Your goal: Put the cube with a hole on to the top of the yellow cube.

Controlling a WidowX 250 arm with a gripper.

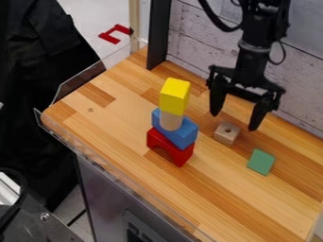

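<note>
Surface (208, 189): one, made of wood
Claw (234, 121): one, spread open near the cube with a hole (227, 133)
Tower: one red arch (169, 150), one blue block (183, 134), one yellow cube (174, 96) on top, one tan post (170, 121) under it
Cube with a hole: one, set beside the tower
Green block (260, 161): one

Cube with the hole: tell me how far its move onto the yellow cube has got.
The yellow cube already tops the stack, ready as a base. Nothing is in hand: the gripper hangs open near the holed cube, which sits on the table. Grasping it, lifting it and setting it on the yellow cube all look left to do.
</note>
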